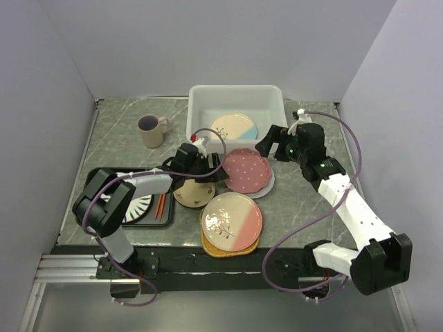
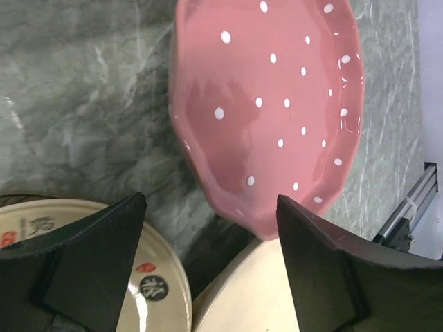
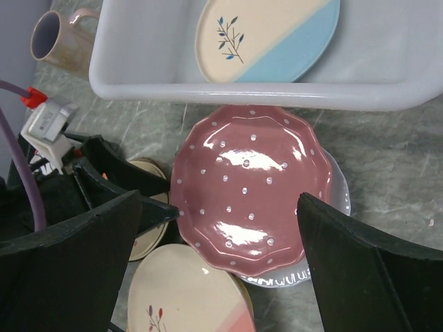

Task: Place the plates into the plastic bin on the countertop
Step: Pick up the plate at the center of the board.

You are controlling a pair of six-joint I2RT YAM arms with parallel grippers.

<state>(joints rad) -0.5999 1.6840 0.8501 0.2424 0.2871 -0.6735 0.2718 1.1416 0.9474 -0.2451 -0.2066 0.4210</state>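
The white plastic bin (image 1: 235, 92) stands at the back of the countertop (image 1: 118, 138) and holds a cream-and-blue plate (image 1: 234, 126). A pink dotted plate (image 1: 246, 170) lies on a plain white plate (image 1: 268, 184) in front of the bin. My left gripper (image 1: 219, 173) is open at the pink plate's left edge; in the left wrist view that edge (image 2: 266, 221) lies between the open fingers of the left gripper (image 2: 211, 200). My right gripper (image 1: 267, 145) is open and empty above the pink plate (image 3: 249, 180), seen also in its wrist view (image 3: 220, 200).
A cream-and-pink plate (image 1: 232, 220) lies on an orange plate (image 1: 228, 250) at the front. A small tan plate (image 1: 194, 194) sits under the left wrist. A black tray (image 1: 165, 220) with a striped plate and chopsticks is at left. A mug (image 1: 151, 131) stands beside the bin.
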